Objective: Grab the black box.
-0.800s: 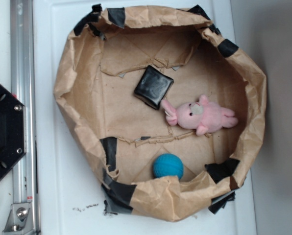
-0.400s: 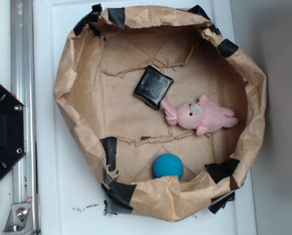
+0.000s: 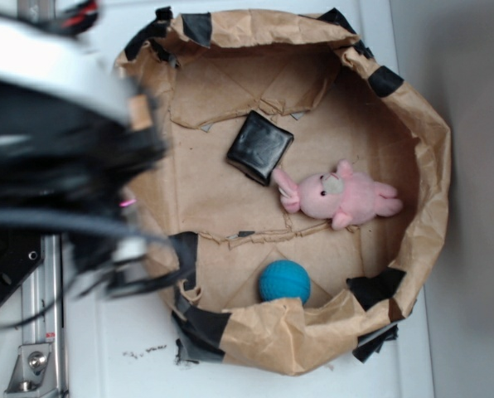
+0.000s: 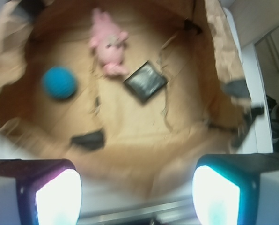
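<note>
Near the paper bin's [image 3: 429, 166] middle, the black box [image 3: 260, 148] is lying flat, touching the pink toy [image 3: 338, 196]. Claw [image 4: 137, 187] is hanging open above the rim, nothing gripped, likely lining up.

The black box [image 3: 260, 148] is a small flat square thing — glossy, wrinkled black skin, rounded edges. It's lying flat on the brown paper floor, turned diamond-wise, nothing gripping it. One corner sits right by the pink toy's ear — can't tell if they touch.
</note>
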